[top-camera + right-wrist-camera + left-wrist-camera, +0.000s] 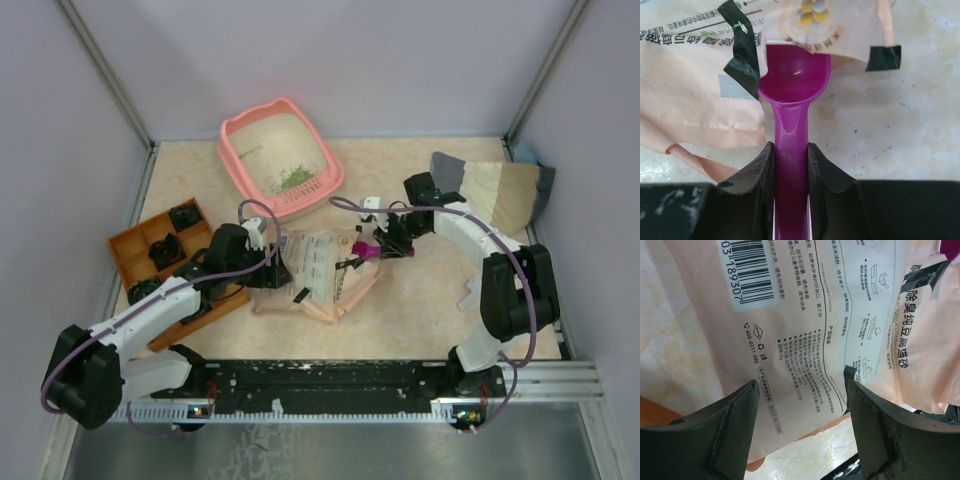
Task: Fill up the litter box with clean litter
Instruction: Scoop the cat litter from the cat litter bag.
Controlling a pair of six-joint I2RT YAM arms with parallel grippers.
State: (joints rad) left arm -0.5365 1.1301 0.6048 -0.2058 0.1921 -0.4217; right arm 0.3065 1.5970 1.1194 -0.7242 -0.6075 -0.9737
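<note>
One salmon-pink plastic litter box (pixel 234 165), upper centre, holds one small pile of green granules (pixel 295 180). One beige printed paper bag (pixel 315 275) lies at centre under the wide-spread left gripper (pixel 801 385). One orange compartmented tray (pixel 128 240), at left, holds black pieces (pixel 184 216). The right gripper (pixel 790 150) clamps one magenta plastic scoop (pixel 792 100).

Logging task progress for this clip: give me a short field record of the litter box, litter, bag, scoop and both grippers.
litter box: far centre, upright
clean litter: small green pile inside the box
bag: lying flat, in the middle
scoop: magenta, bowl tip under the bag's edge
left gripper: open, over the bag
right gripper: shut on the scoop's handle
</note>
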